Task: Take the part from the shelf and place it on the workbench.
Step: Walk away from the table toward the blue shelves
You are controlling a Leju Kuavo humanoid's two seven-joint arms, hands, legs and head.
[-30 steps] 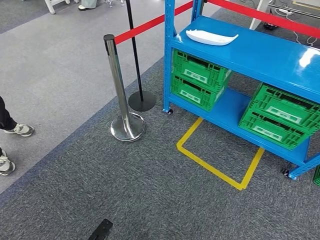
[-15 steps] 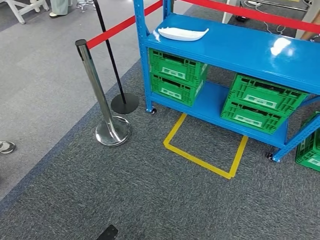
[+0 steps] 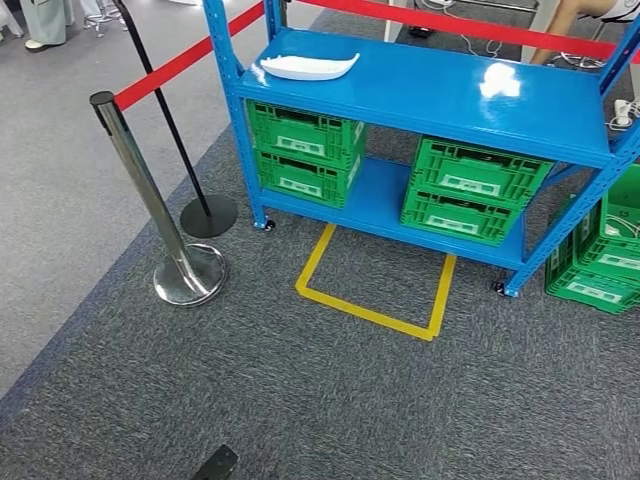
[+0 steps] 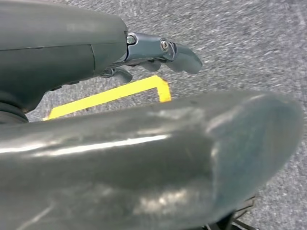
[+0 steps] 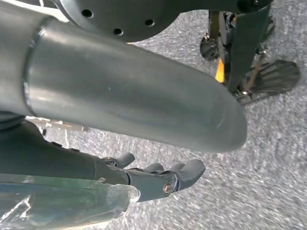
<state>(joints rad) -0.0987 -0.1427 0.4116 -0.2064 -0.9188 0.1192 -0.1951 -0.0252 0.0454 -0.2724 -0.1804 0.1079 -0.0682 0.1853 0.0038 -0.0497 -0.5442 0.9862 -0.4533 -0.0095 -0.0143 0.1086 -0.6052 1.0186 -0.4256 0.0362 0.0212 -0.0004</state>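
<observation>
The left robot hand [image 4: 159, 52] is seen hanging over grey carpet [image 3: 317, 400], fingers [image 4: 181, 52] slightly curled and close together, nothing held in them, with a corner of the yellow floor marking [image 4: 145, 86] passing beneath. The right robot hand [image 5: 163, 178] is likewise found low above the carpet, its fingers [image 5: 190, 170] extended with only a slight curl and nothing gripped. Out ahead, the blue shelf [image 3: 453, 100] is picked up in the head view, and the white part [image 3: 308, 67] is spotted lying flat on the top level, near the left end. On the lower level, two green crates [image 3: 306, 150] are stacked at the left and two more green crates [image 3: 468, 190] at the right; what is inside them cannot be made out. Another stack of green crates [image 3: 600, 255] is set on the floor just past the shelf's right leg. A yellow taped rectangle [image 3: 373, 290] is marked on the carpet directly in front of the shelf. To the left, a chrome stanchion [image 3: 162, 220] is planted, a red belt [image 3: 181, 60] is run from it towards the shelf, and a black post [image 3: 181, 150] on a round base is stood just behind. A second red belt [image 3: 483, 25] is stretched behind the shelf. Lighter grey flooring [image 3: 60, 180] is seen beyond the darker carpet, and a person's legs [image 3: 45, 20] are glimpsed at the far left corner.
</observation>
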